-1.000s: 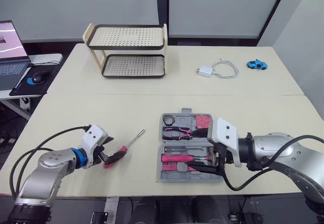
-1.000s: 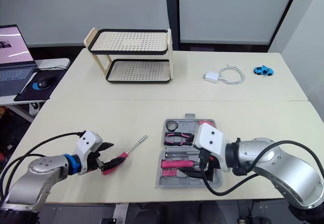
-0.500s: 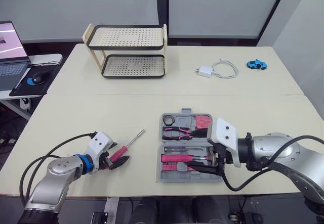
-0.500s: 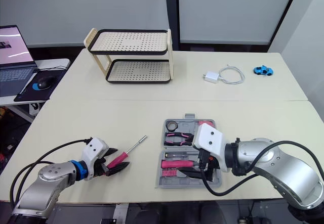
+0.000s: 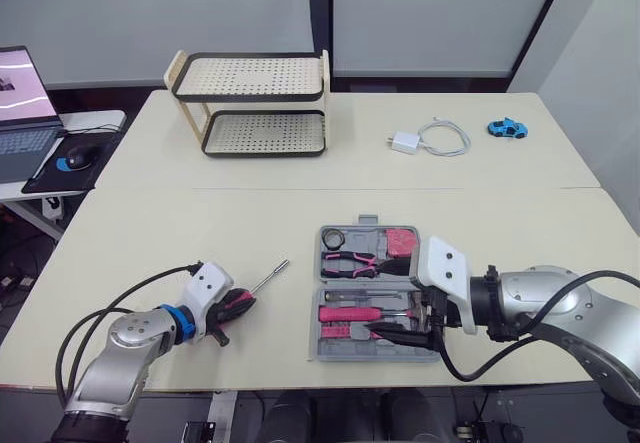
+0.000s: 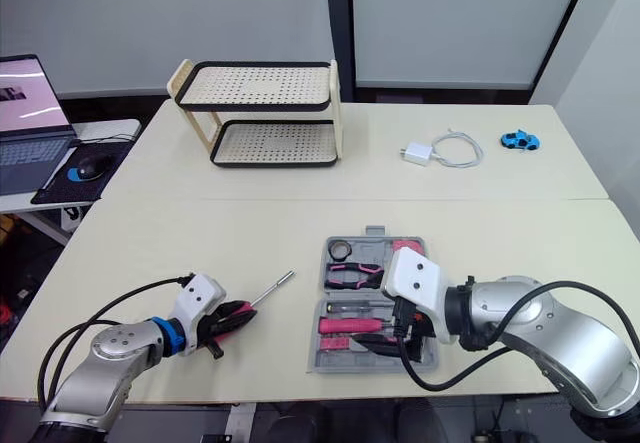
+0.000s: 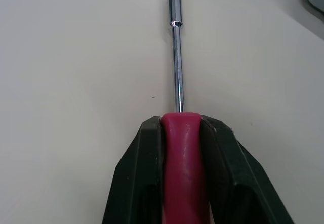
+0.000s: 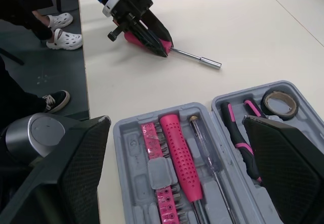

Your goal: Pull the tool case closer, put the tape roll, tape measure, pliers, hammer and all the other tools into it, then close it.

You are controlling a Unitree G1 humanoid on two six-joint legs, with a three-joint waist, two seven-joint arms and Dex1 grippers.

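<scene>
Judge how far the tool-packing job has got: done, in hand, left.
Done: the tool case sits open near the front edge of the table, with the tape roll and pliers in its slots. In hand: the left gripper is shut on the pink-handled driver, lying on the table left of the case. The right gripper is open over the case. Left: put the driver in and close the case.

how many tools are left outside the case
1. The screwdriver lies on the table to the left of the tool case, with the jaws of the left gripper shut on its pink handle. Others could be hidden under the right gripper.
</scene>
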